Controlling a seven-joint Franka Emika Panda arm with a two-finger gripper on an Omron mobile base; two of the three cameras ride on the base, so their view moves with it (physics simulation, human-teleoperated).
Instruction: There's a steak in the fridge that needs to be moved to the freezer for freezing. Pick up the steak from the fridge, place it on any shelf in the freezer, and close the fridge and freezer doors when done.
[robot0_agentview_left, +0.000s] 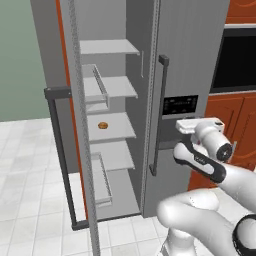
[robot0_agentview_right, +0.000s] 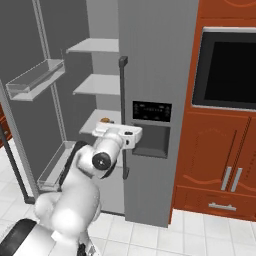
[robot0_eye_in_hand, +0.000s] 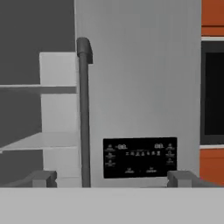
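Legend, near to far. My fingers (robot0_eye_in_hand: 43, 178) stand spread wide with nothing between them, raised in front of the closed door (robot0_eye_in_hand: 144, 78) of the tall grey unit and apart from it. The dark vertical bar handle (robot0_eye_in_hand: 83, 122) runs along that door's left edge. Just right of the handle is the black dispenser panel (robot0_eye_in_hand: 140, 157). To the left, the other door (robot0_agentview_right: 20, 50) is swung open and carries clear bins (robot0_agentview_right: 35, 80) on its inner face. The open compartment (robot0_agentview_left: 132, 30) shows pale grey shelves. On the third shelf (robot0_agentview_left: 120, 131) from the top lies a small orange-brown lump (robot0_agentview_left: 103, 125), near the shelf's front left. It is too small for me to say whether it is the steak. Right of the unit, a dark oven (robot0_agentview_right: 230, 65) sits above orange cabinets (robot0_agentview_right: 220, 150).
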